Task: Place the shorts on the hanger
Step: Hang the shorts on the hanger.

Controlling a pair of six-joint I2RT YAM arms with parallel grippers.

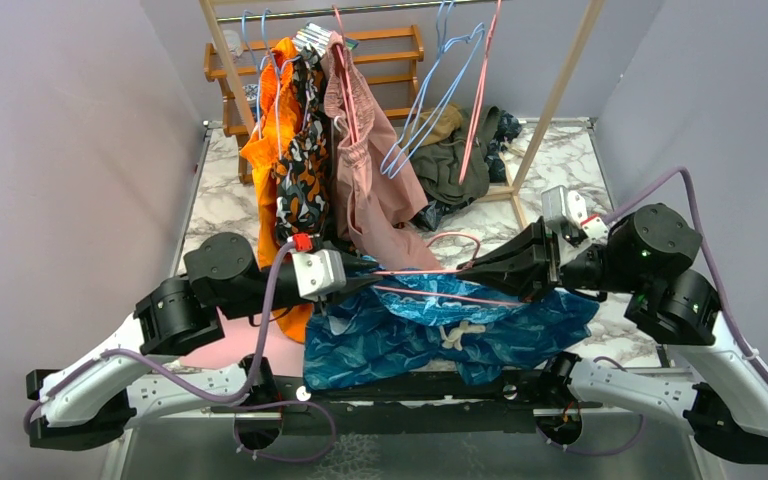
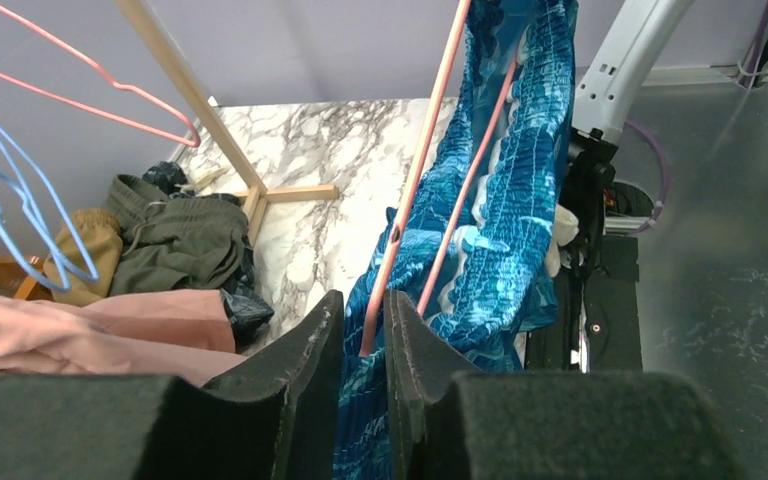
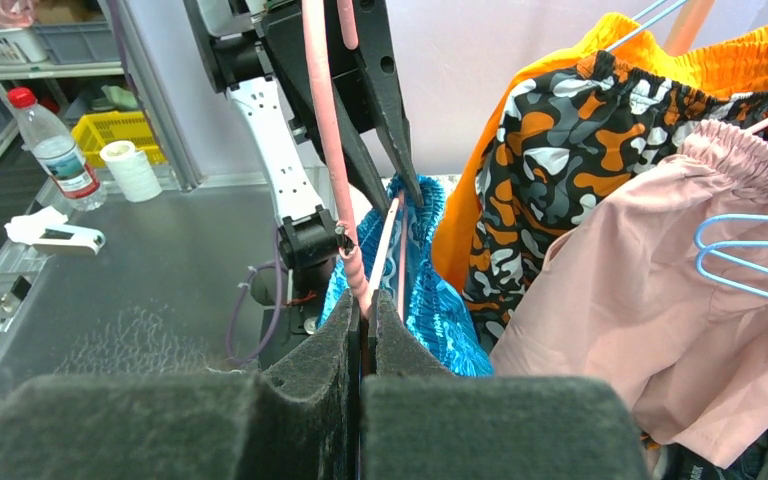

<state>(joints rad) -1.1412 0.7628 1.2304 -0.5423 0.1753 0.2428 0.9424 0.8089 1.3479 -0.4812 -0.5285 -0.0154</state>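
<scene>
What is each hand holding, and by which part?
Right hand: shut on the hanger, at its twisted neck. Left hand: straddles its far end, by the shorts; grip unclear.

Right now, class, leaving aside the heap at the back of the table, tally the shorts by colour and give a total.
Plain orange shorts: 1
Orange-black patterned shorts: 1
Dusty-pink shorts: 1
Teal-blue leaf-print shorts: 1
Total: 4

The marble worktop (image 1: 228, 205) carries a heap of dark olive clothes (image 1: 455, 165) near its far edge, beside the wooden rack foot (image 1: 508, 192).
</scene>
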